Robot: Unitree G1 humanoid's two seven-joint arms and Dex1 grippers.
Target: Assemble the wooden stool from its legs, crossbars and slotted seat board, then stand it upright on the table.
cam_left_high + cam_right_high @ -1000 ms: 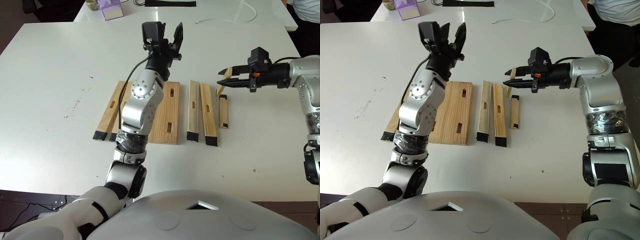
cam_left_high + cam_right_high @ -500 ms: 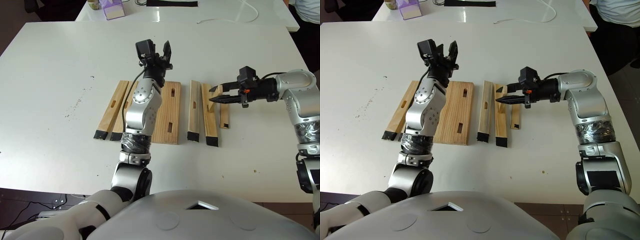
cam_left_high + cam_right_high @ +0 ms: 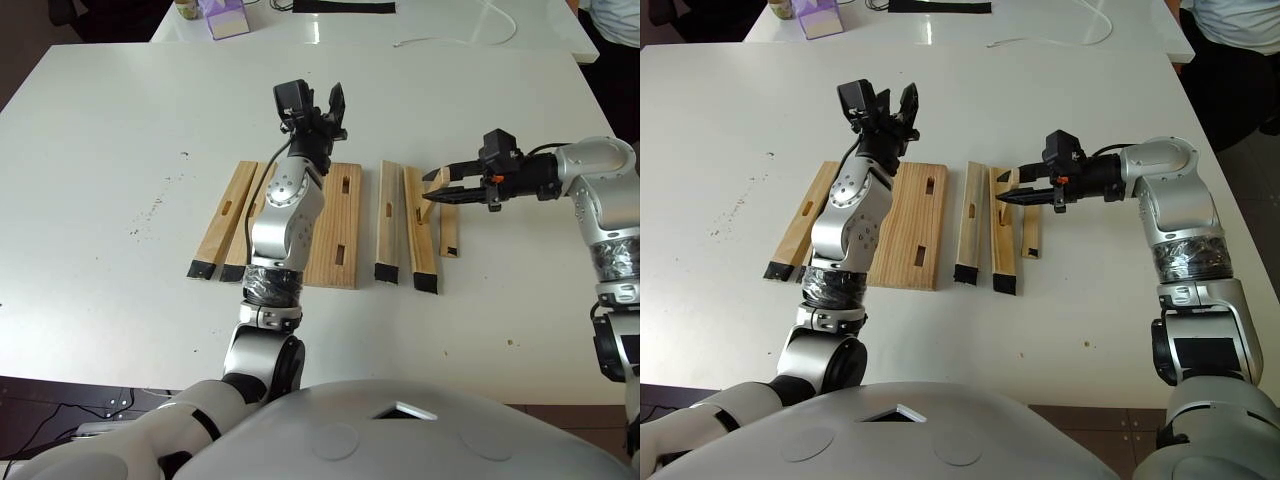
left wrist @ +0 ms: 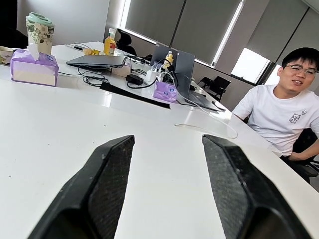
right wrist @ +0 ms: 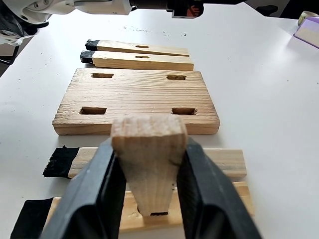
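Note:
The slotted seat board lies flat mid-table. Two legs lie to its left and two more legs to its right. My right gripper is shut on a short crossbar, held tilted with its lower end at the slot of the leg under it. A second crossbar lies flat just right of those legs. Raised above the board's far edge, my left gripper points level toward the far side of the table, and its fingers stand open with nothing between them.
A purple tissue box, a black strip and a white cable lie on the far table. White table surface stretches free at left and along the near edge.
My right gripper has come down and to the left with the crossbar, onto the leg right of the board. My left gripper has dropped lower, staying open.

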